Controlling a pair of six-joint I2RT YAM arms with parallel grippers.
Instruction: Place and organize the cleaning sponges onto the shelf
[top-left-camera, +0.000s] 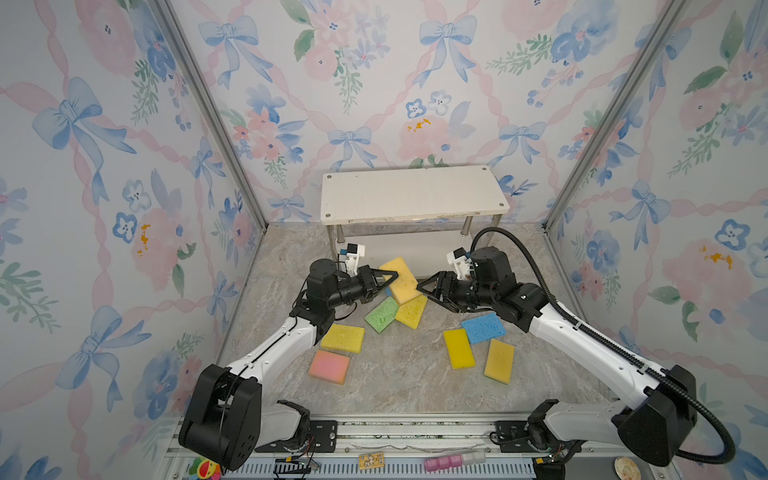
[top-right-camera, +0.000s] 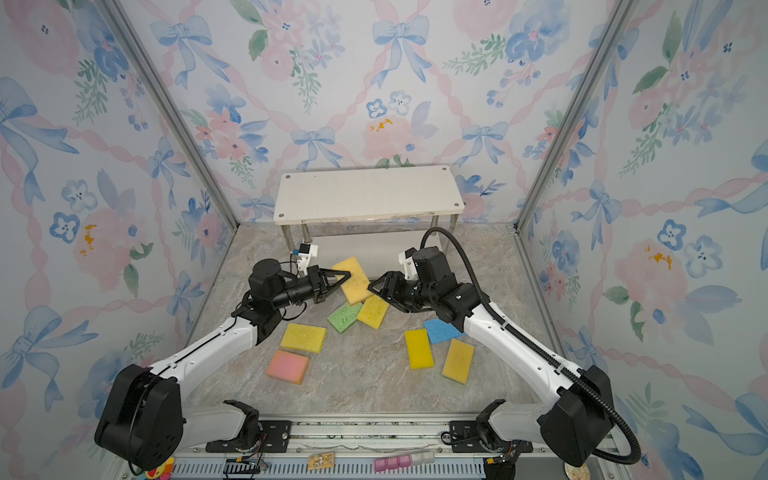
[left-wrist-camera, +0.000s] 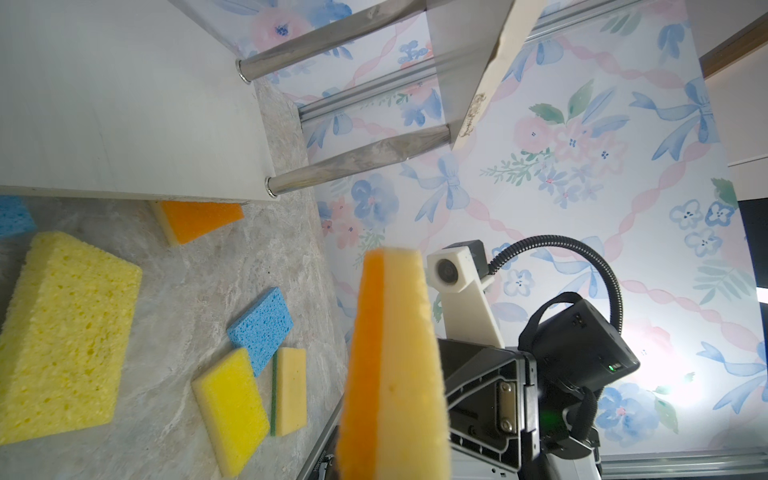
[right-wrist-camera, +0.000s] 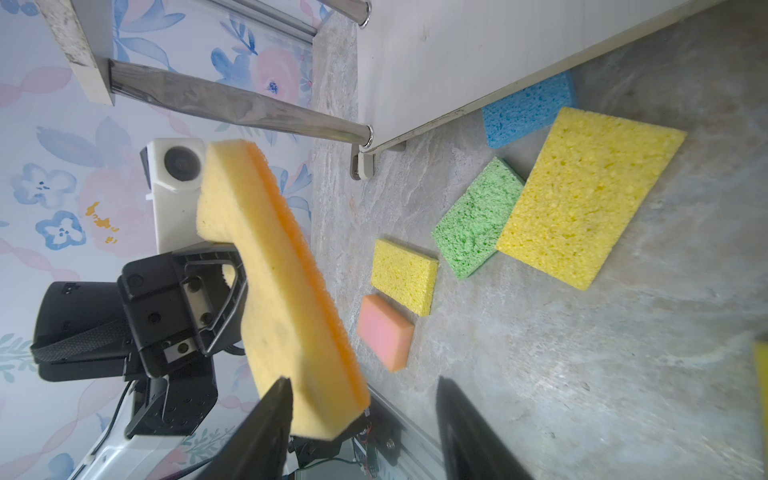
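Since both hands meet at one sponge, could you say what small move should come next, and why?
Probably close the right hand on the orange-backed sponge: its free end lies by the open fingers, while the shut left hand holds the other end above the table.

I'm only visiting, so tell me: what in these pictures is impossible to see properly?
- Top views: the shelf's lower board, partly hidden behind the grippers and the held sponge.
- Left wrist view: the left gripper's fingertips, hidden behind the held sponge; an orange sponge, partly under the shelf.
- Right wrist view: a blue sponge, partly under the shelf; a yellow thing, cut off by the picture's edge.
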